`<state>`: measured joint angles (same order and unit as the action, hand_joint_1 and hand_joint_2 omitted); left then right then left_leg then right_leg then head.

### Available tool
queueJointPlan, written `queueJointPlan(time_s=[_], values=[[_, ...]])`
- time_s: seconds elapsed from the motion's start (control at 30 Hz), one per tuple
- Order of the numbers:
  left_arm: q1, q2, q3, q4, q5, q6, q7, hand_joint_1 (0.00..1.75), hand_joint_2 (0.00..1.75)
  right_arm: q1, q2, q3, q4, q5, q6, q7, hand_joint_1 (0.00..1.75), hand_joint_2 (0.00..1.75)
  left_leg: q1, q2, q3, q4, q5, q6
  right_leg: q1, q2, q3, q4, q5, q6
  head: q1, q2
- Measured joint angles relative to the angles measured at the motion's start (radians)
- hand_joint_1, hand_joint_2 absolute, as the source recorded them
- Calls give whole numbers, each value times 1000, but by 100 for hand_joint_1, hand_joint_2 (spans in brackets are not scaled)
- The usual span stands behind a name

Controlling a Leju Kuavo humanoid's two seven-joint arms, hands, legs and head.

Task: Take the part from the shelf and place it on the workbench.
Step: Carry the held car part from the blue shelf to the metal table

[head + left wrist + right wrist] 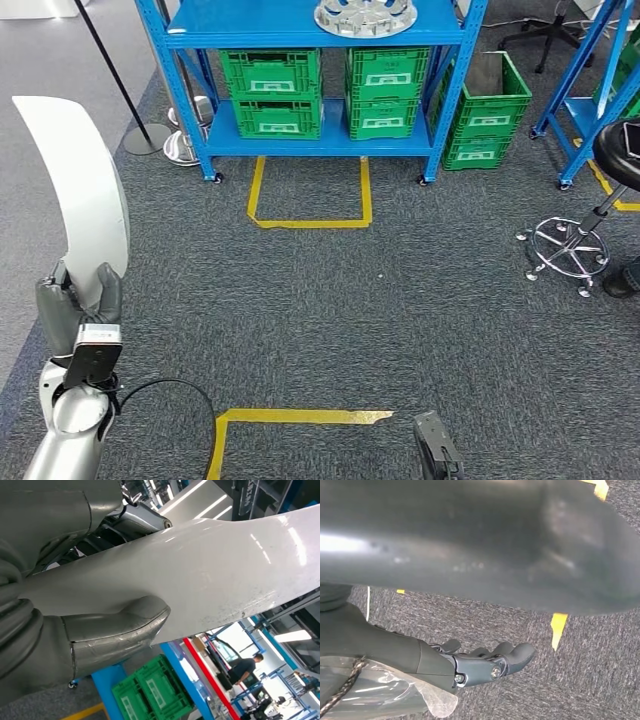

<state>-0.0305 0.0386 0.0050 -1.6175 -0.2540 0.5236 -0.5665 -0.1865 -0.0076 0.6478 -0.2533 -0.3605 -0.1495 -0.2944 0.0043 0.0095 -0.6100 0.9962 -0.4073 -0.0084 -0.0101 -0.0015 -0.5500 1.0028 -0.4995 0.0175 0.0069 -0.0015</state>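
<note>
1. Your white curved part stands upright at the lower left, well apart from the blue shelf.
2. Your left hand grips its lower end, arm raised.
3. Your right hand hangs over the carpet, holding nothing, fingers loosely extended.

The silver wheel cover on the blue shelf was cut off by the head view's top edge. The white part hid only a little of the left hand. The right hand was cropped at the bottom edge. A distant person was in sight beyond the white part.
</note>
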Motion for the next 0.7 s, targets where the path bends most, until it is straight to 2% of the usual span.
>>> queueJointPlan(time_s=[0.3,0.37,0.43,0.47,0.53,0.57,0.6,0.63,0.67,0.7], values=[[-4,4,0,0,-1,-5,1,175,175,0,0,-28,0,32,1,6,0,0,-1,0,-6,5,0,0,-2,0,-3,-1,3,4,0,0],[-5,7,0,-1,-3,-7,3,175,175,-1,2,-32,-2,36,2,7,0,0,-4,0,-4,-2,-5,10,-5,-2,2,-13,5,14,-1,0],[-6,10,0,-3,-6,-9,3,175,175,-3,4,-38,-5,38,2,7,0,0,-1,-1,23,-44,-2,28,-6,-2,3,-16,2,23,-1,0],[-8,10,0,-4,-7,-9,3,175,175,-4,4,-40,-6,38,2,7,0,0,3,0,40,-67,2,36,-5,-1,-8,7,-11,25,0,0],[-10,10,0,-4,-7,-9,3,175,175,-3,4,-43,-7,39,2,8,0,0,10,0,60,-87,5,41,-8,2,-69,116,-57,29,5,0],[-10,10,0,-4,-7,-10,3,175,175,0,4,-43,-7,39,2,9,0,0,12,0,62,-87,2,38,-12,2,-108,178,-79,34,5,0],[-8,9,0,-4,-7,-10,3,175,175,4,4,-44,-7,39,2,9,0,0,15,-1,65,-84,-3,32,-17,2,-137,219,-85,40,5,0],[-6,9,0,-4,-7,-10,3,175,175,7,4,-45,-7,39,2,10,0,0,20,-3,68,-78,-10,24,-23,1,-151,227,-73,48,4,0],[-4,9,0,-4,-7,-10,3,175,175,9,4,-47,-7,39,2,11,0,0,27,-4,71,-68,-19,14,-28,0,-143,195,-41,57,4,0],[-4,8,0,-4,-7,-10,3,175,175,10,4,-49,-7,39,2,11,0,0,36,-5,74,-53,-33,2,-35,-2,-120,136,0,68,5,0]])
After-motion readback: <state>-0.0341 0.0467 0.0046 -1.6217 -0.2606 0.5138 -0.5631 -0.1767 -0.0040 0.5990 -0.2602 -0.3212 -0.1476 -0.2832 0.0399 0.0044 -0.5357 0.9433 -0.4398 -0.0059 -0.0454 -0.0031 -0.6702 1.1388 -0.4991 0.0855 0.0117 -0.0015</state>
